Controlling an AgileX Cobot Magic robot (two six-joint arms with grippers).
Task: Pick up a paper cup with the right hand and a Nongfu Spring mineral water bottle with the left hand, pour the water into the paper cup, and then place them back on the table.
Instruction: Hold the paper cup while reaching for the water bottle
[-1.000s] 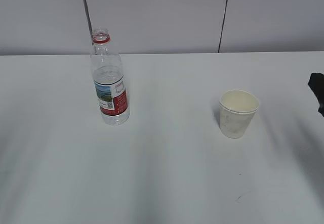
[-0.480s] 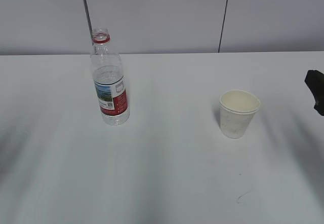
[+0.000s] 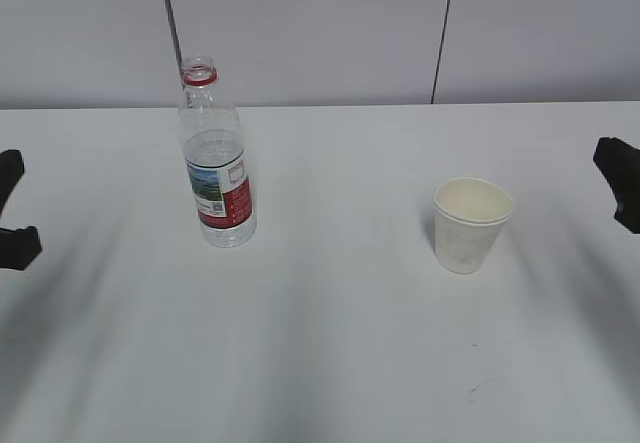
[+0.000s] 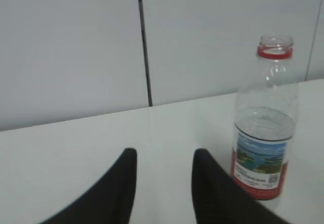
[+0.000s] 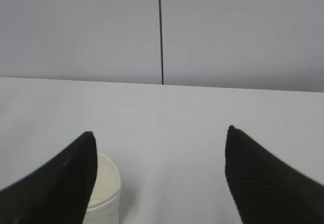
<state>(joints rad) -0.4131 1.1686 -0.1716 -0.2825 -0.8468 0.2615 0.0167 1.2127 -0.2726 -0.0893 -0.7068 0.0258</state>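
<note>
Now | L hand (image 3: 12,208) newly in frame at left edge, jaws apart, empty | R hand (image 3: 620,178) crept inward, jaws wide, empty | bottle (image 3: 215,158) & cup (image 3: 470,225) upright on table (image 3: 330,343), untouched | approach phase, no grasp yet

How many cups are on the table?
1. The cup stands upright on the right side of the table, well apart from the bottle on the left. Nothing else in view could hide another, but one could be nested inside it.
</note>
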